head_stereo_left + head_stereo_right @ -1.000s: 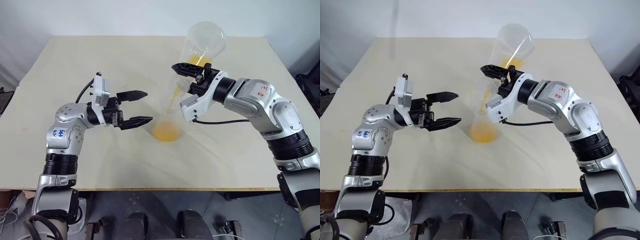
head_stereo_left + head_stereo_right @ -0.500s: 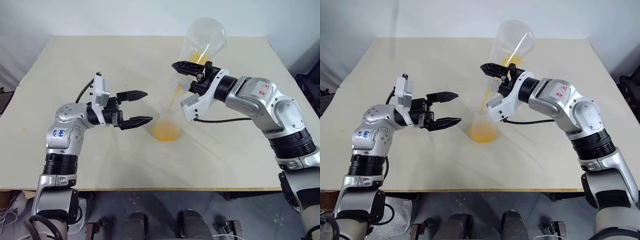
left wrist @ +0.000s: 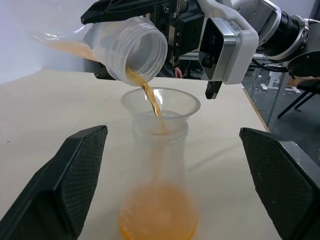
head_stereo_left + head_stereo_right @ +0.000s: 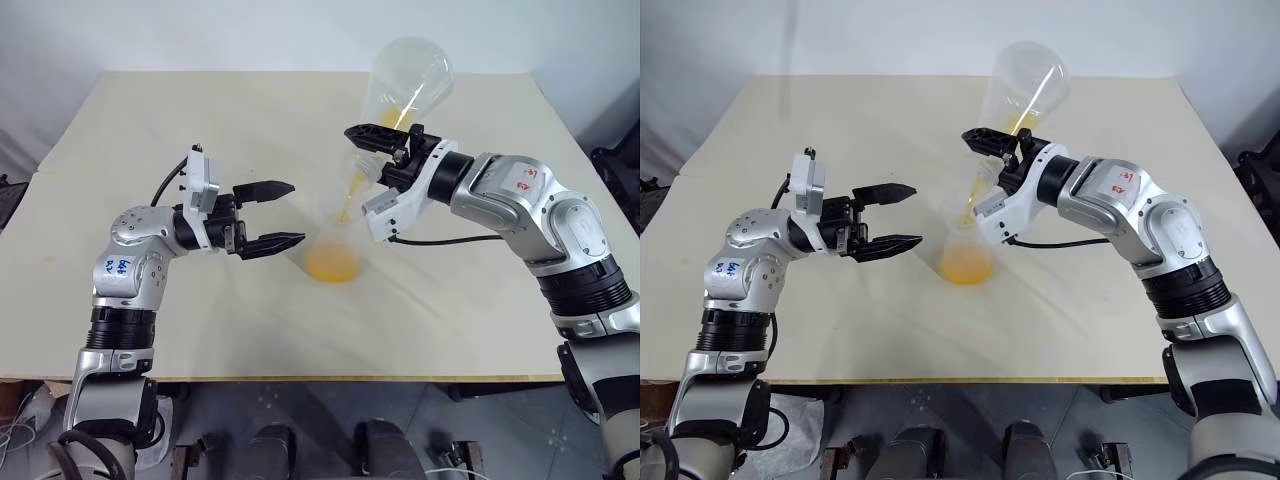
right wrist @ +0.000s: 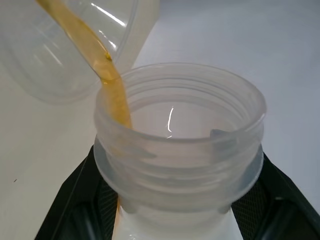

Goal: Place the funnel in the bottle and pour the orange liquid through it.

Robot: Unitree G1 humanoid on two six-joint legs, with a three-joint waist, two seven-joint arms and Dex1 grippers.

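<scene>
The bottle point(image 4: 333, 248) stands upright mid-table with the small clear funnel point(image 3: 161, 104) seated in its neck. My right gripper point(image 4: 378, 158) is shut on the neck of a larger clear flask point(image 4: 408, 85), held tilted above the funnel. A thin stream of orange liquid point(image 3: 150, 97) runs from the flask's mouth point(image 5: 180, 145) into the funnel. An orange pool point(image 4: 332, 265) fills the bottle's base, and a little is left in the flask. My left gripper point(image 4: 298, 212) hovers open just left of the bottle, its fingers point(image 3: 75, 175) flanking it without touching.
The cream table point(image 4: 200, 110) spreads wide around the bottle, its front edge point(image 4: 300, 378) close to me. A grey wall rises behind the far edge.
The orange stream keeps running into the funnel. Neither arm has shifted noticeably.
</scene>
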